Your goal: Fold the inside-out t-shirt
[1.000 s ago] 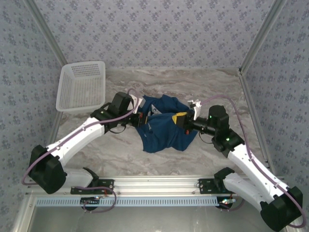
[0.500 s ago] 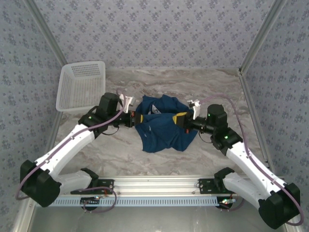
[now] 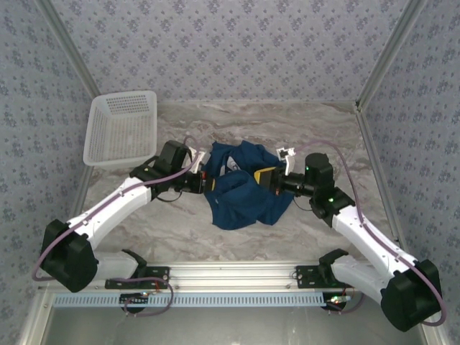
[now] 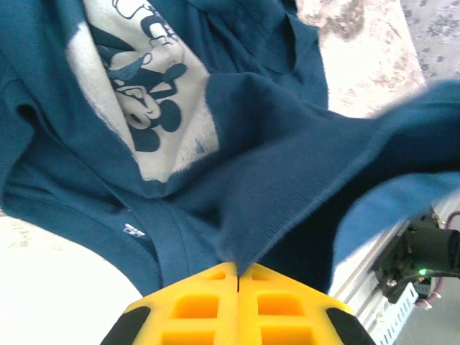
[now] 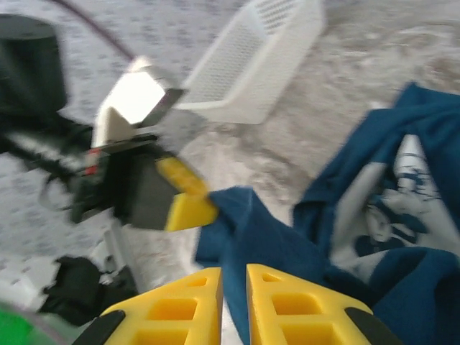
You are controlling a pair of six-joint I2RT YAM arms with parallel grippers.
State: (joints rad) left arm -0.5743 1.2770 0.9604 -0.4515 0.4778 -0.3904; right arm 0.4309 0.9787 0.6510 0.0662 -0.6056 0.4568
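Change: the left arm has swung back in toward the cloth since half a second ago, its elbow higher in the view from above; the right arm has barely shifted.
Shirt: the inside-out t-shirt (image 3: 244,190) lies bunched at the middle of the tabletop, between the two tools, much as before.
Left tool (image 4: 237,267): yellow ribbed pads pressed together, pinching a ridge of navy knit at their tips; seen from above it sits at the shirt's left edge (image 3: 207,180).
Right tool (image 5: 233,272): yellow pads a narrow slit apart, with the cloth just past their tips; seen from above it sits at the shirt's right edge (image 3: 260,175).
Cloth: soft, matte, dark navy jersey in loose folds, with visible seams.
Print (image 4: 144,93): a whitish patch with a cartoon mouse figure in navy outline; its lettering is cut off and unreadable.
Tag (image 4: 131,230): a tiny white label on a seam, too small to read.
Basket (image 3: 121,129): white plastic lattice, rectangular, at the far left and well apart from the shirt.
Tabletop: pale marbled surface.
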